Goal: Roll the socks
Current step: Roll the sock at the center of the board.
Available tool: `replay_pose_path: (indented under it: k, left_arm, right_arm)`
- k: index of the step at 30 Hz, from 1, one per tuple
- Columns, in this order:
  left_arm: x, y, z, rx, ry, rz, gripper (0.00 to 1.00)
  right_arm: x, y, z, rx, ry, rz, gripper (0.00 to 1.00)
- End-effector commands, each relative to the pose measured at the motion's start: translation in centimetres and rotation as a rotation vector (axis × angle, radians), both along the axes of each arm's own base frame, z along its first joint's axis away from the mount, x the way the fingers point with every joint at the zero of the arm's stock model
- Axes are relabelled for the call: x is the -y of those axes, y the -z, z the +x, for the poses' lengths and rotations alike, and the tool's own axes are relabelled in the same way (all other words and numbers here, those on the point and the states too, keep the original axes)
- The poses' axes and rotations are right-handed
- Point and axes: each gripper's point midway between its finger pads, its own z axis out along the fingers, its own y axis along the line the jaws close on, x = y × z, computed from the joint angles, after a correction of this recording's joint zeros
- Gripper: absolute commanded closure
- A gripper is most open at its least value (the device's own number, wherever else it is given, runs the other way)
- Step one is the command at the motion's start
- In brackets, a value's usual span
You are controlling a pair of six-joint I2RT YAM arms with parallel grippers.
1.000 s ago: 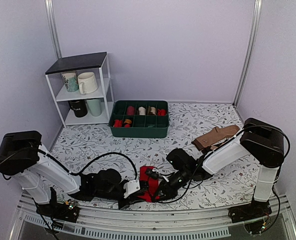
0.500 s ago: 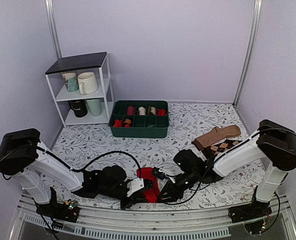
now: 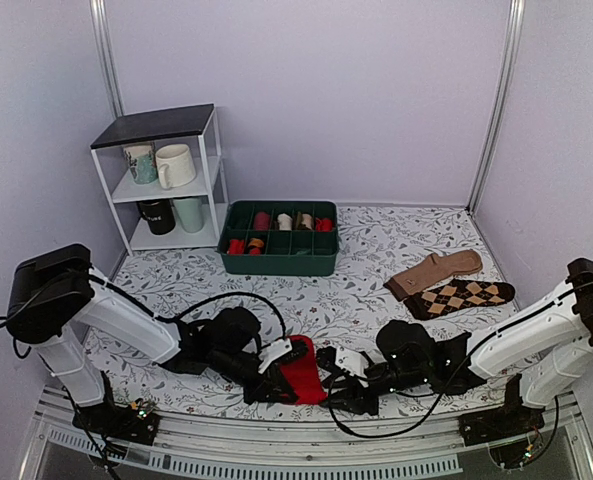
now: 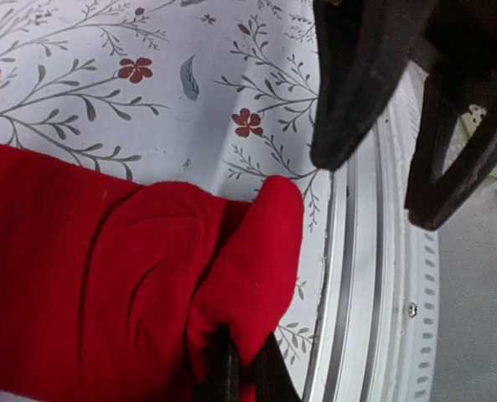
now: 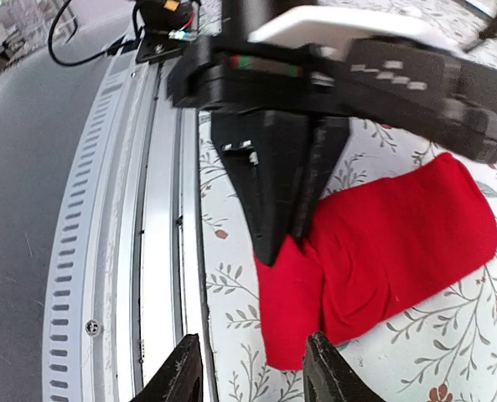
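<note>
Left pincer point(image 4: 244, 356) clamped on red socks point(image 3: 302, 372), right pincer point(image 5: 252, 356) apart, one tan sock point(image 3: 436, 272), one argyle sock point(image 3: 461, 297)

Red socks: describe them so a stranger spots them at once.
On the floral table, near edge, between the two arms, lie the red socks, pinched by the left gripper. They are plain bright red; the tan sock and argyle sock lie farther right.

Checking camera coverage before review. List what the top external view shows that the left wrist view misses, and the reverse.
Only the top external view: the mug shelf, green bin, tan sock and argyle sock. Only the left wrist view: the left gripper shut on a fold of the red socks, seen close. Both: the red socks, floral cloth and open right gripper.
</note>
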Motion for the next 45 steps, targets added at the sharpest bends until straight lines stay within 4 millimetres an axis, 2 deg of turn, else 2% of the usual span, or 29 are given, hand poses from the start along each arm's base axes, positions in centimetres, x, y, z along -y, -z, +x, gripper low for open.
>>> replay_pose_path:
  k: [1, 4, 13, 24, 30, 32, 34, 36, 39, 42, 45]
  left_arm:
    - [-4.1, 4.9, -2.0, -0.185, -0.031, 0.226, 1.0]
    - [-4.3, 5.0, -2.0, -0.197, -0.036, 0.229, 1.0]
    - [-4.5, 5.1, -2.0, -0.205, -0.041, 0.23, 1.0]
    - [-4.6, 5.3, -2.2, -0.215, -0.04, 0.22, 1.0]
    - [-4.6, 5.4, -2.2, -0.219, -0.035, 0.217, 1.0]
    - [-4.6, 5.4, -2.1, -0.214, -0.035, 0.214, 1.0]
    - [-4.5, 5.2, -2.0, -0.202, -0.039, 0.209, 1.0]
    - [-4.4, 4.9, -1.5, -0.177, -0.05, 0.202, 0.93]
    - [-4.3, 4.1, -0.5, -0.1, -0.067, 0.185, 0.88]
    - [-4.4, 2.5, 0.9, 0.008, -0.098, 0.151, 0.71]
    - [-4.7, 0.3, 1.9, 0.118, -0.119, 0.103, 0.69]
  right_arm:
    - [-0.8, 1.3, -0.3, 0.101, -0.041, -0.045, 0.6]
    - [-0.9, 2.8, -0.3, 0.131, -0.035, -0.092, 0.6]
    - [-1.8, 3.7, 1.0, 0.232, 0.011, -0.129, 0.6]
    - [-2.7, 4.6, -0.5, 0.224, -0.067, -0.136, 0.6]
    - [-2.3, 7.4, -1.2, 0.175, -0.099, -0.224, 0.6]
    - [-2.0, 8.6, -1.2, 0.157, -0.095, -0.273, 0.66]
    - [-1.5, 9.5, -1.0, 0.141, -0.069, -0.312, 0.77]
    - [-0.8, 10.3, -1.0, 0.114, -0.049, -0.349, 0.83]
    - [0.1, 10.9, -1.4, 0.065, -0.028, -0.379, 0.91]
    - [0.6, 11.1, -1.9, 0.01, -0.024, -0.395, 0.93]
    - [0.7, 11.1, -2.3, -0.052, -0.027, -0.413, 0.93]
